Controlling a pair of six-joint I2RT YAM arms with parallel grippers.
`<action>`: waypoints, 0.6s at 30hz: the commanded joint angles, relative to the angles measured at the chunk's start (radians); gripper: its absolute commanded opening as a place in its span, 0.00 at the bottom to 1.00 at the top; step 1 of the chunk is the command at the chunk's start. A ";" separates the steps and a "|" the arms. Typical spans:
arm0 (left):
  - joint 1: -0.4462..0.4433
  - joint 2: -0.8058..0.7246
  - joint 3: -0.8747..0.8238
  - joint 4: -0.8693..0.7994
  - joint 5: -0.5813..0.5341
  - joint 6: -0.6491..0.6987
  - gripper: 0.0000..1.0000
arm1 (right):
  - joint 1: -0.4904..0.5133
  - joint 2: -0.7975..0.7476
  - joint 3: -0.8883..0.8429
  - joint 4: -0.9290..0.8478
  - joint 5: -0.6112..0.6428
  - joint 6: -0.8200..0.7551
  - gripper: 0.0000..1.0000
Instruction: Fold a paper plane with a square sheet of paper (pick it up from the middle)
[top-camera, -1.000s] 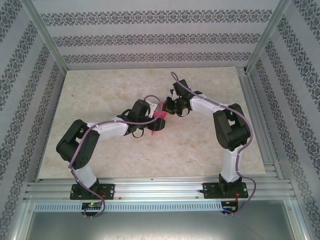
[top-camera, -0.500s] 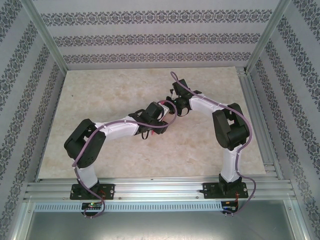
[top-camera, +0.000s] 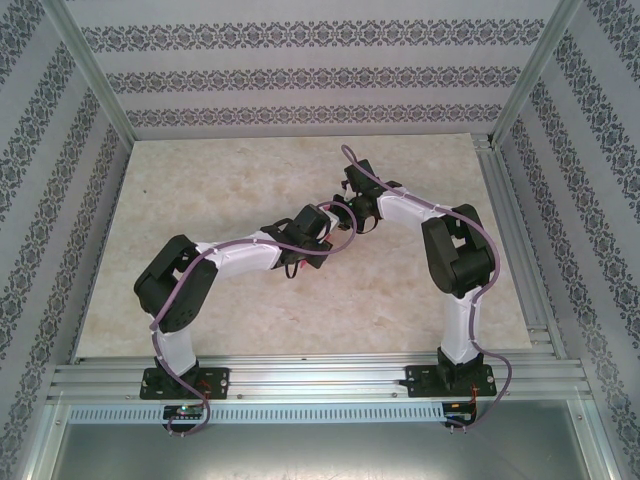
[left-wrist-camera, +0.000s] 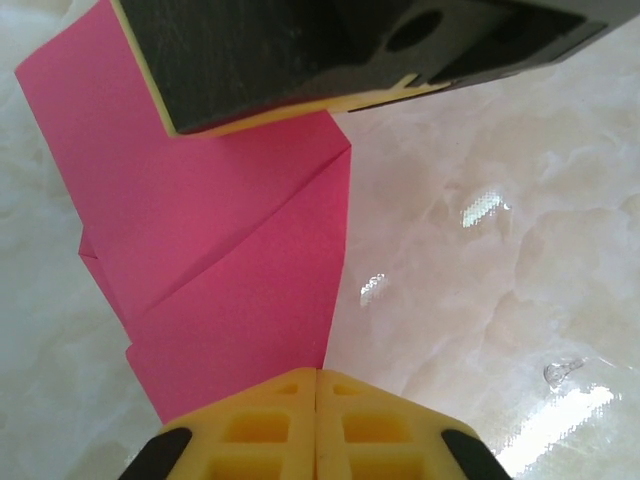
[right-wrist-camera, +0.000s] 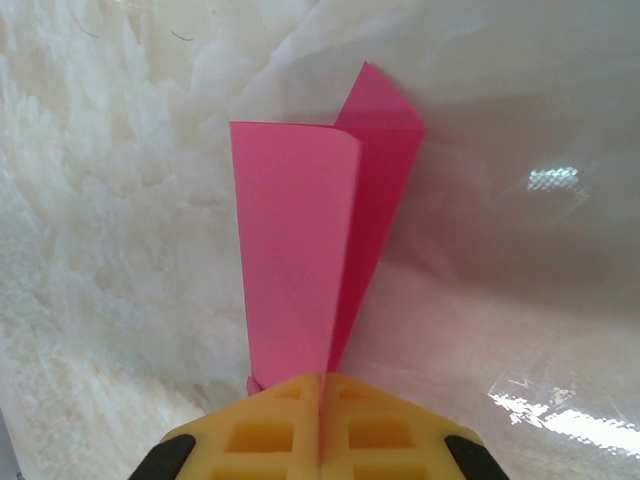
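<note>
The pink sheet of paper (left-wrist-camera: 230, 250) is folded, with diagonal creases, and hangs just above the marble table. In the right wrist view it stands edge-up as a narrow folded strip (right-wrist-camera: 295, 250) running out of my right gripper (right-wrist-camera: 322, 385), which is shut on its near end. My left gripper (left-wrist-camera: 317, 385) is shut too, with the paper's edge entering the seam between its yellow fingers. One finger of the right gripper (left-wrist-camera: 280, 60) clamps the far end in the left wrist view. From above, the left gripper (top-camera: 322, 236) and right gripper (top-camera: 338, 212) meet mid-table, hiding the paper.
The pale marble table (top-camera: 200, 190) is bare around the arms. Patterned walls and aluminium frame posts (top-camera: 92, 75) close it in on three sides. A rail (top-camera: 320, 380) carries both bases at the near edge.
The left arm has reached right to the right gripper and its jaws have closed on the paper. Pink seen from above earlier is now covered. The right arm barely moved.
</note>
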 joint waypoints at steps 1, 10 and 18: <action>-0.007 0.005 -0.004 0.004 -0.004 0.002 0.05 | 0.013 -0.019 0.035 0.004 -0.029 -0.004 0.07; -0.005 -0.009 -0.018 0.019 0.006 -0.003 0.16 | 0.005 -0.023 0.030 0.009 -0.050 -0.004 0.04; -0.005 0.005 -0.014 -0.012 -0.022 0.048 0.43 | 0.001 -0.020 0.029 0.030 -0.067 0.013 0.04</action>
